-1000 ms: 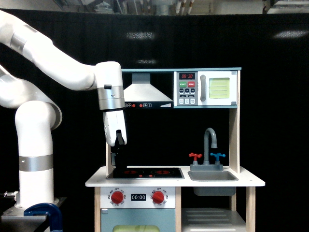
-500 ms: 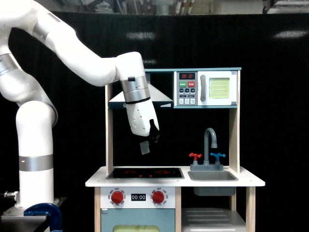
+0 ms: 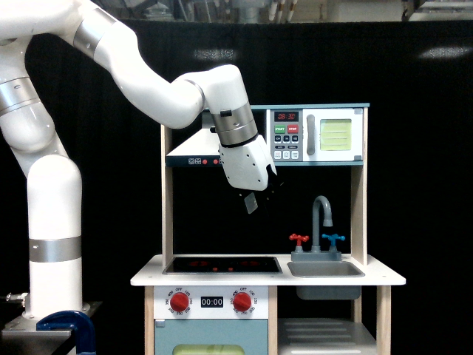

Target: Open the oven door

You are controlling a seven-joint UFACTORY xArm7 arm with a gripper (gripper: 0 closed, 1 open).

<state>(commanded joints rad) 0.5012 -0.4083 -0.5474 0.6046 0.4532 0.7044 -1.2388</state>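
Observation:
The oven door (image 3: 334,135) is the small white square door at the top right of the toy kitchen, with a pale yellow-green striped window and a grey vertical bar handle (image 3: 310,135) on its left side. It sits flush and closed. My gripper (image 3: 255,198) hangs below and to the left of the door, tilted toward the exterior view's right, well apart from the handle. One pale finger pad (image 3: 250,203) shows against the black backdrop. The frame does not show whether the fingers are open or shut.
A button panel (image 3: 286,136) sits left of the door, with the grey range hood further left. Below are the hob (image 3: 222,264), a grey tap (image 3: 322,214) over the sink (image 3: 325,270), and red knobs (image 3: 242,301). Wooden uprights (image 3: 360,192) frame the kitchen.
The arm has swung from over the hob's left end up and toward the exterior view's right, bringing the gripper closer to the oven door. The door has not moved.

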